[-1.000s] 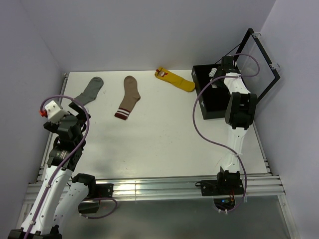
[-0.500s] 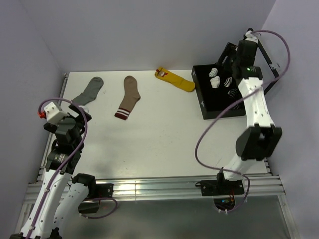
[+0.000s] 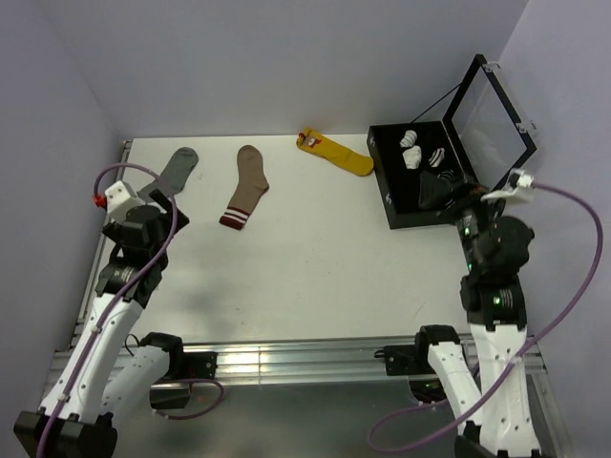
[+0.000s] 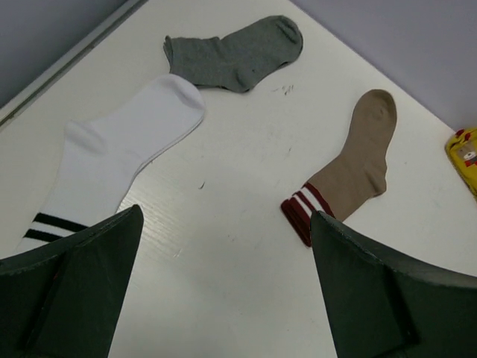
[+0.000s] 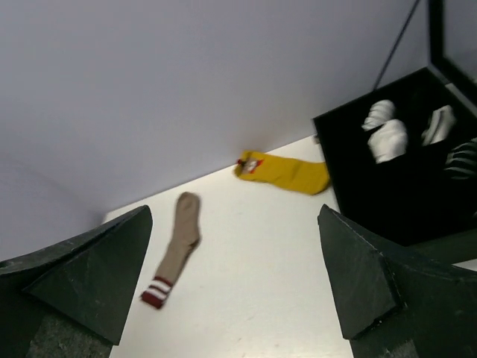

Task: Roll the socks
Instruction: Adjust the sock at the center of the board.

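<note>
left gripper (image 4: 226, 216) at 9 o'clock, tilted down, wide open, empty | right gripper (image 5: 235, 212) at 2 o'clock, wide open, empty | striped white sock (image 4: 112, 160): cuff end partly hidden

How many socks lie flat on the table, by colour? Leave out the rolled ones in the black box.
Grey fabric sock: 1
Brown fabric sock with maroon-and-white striped cuff: 1
Yellow fabric sock: 1
White fabric sock with two dark stripes: 1
Total: 4

No legible text anywhere; red-and-white tag (image 3: 307, 140) on yellow sock (image 3: 346, 158) too blurred to read.
</note>
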